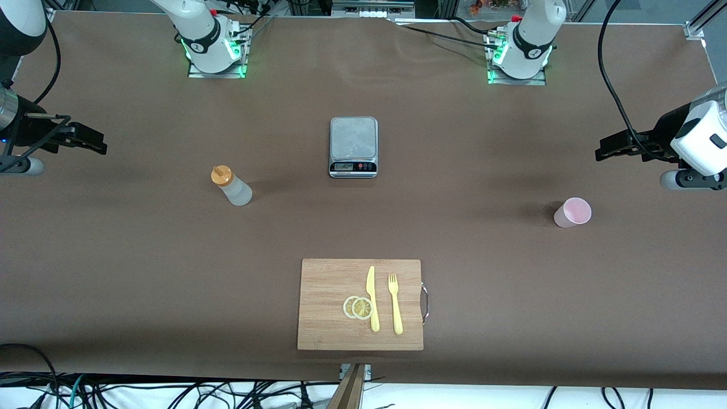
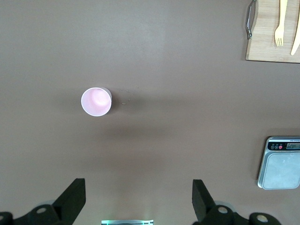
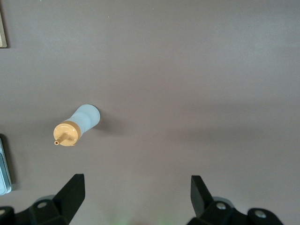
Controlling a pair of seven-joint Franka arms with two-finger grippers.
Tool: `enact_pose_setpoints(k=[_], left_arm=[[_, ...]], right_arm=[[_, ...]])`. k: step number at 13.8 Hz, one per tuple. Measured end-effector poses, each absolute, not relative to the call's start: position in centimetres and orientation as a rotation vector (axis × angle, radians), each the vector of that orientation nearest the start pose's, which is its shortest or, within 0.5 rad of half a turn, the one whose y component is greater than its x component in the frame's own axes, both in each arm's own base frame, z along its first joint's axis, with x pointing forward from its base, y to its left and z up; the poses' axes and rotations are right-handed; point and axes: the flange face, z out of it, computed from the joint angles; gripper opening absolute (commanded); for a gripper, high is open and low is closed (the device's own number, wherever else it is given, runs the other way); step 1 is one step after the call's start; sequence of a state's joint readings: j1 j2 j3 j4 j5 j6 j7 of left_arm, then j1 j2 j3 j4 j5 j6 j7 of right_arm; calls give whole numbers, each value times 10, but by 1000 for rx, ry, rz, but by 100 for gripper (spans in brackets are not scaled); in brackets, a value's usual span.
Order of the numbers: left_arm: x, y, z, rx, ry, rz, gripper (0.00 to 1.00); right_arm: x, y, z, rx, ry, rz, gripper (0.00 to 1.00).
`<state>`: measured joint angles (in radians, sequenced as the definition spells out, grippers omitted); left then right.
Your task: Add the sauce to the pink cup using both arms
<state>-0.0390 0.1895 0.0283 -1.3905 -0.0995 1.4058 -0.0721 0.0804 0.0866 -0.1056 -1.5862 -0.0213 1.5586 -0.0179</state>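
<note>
Nothing is done yet: I hold both tools spread apart, empty, the left tool point(image 2: 136, 197) over bare table by the upright pink cup point(image 2: 96, 101), the right tool point(image 3: 136, 197) over bare table by the standing sauce bottle point(image 3: 77, 125).

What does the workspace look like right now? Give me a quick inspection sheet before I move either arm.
Surface: brown table, flat, no spills seen.
Job's things: sauce bottle upright toward the right arm's end, cap on; pink cup upright toward the left arm's end, inside looks empty.
Clutter: kitchen scale mid-table; cutting board nearer the front camera, carrying two lemon slices, a yellow knife and a yellow fork.
Grippers: left pincer open, over bare table by the cup; right pincer open, over bare table by the bottle; both hold nothing.
Cables: black cables on both arms, loose ones below the table's near edge.
Surroundings: two white robot arm bases at the table's far edge, metal frame parts beyond it.
</note>
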Motion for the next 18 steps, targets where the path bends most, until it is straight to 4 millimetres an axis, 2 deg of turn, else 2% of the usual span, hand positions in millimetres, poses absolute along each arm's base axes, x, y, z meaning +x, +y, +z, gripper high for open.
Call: enact_pose_setpoints(k=[15, 18], left_arm=[[595, -19, 582, -3213, -90, 298, 100], [600, -11, 569, -3207, -114, 332, 100]], right_arm=[[575, -14, 568, -3161, 10, 181, 100], [575, -14, 567, -3161, 10, 181, 100]])
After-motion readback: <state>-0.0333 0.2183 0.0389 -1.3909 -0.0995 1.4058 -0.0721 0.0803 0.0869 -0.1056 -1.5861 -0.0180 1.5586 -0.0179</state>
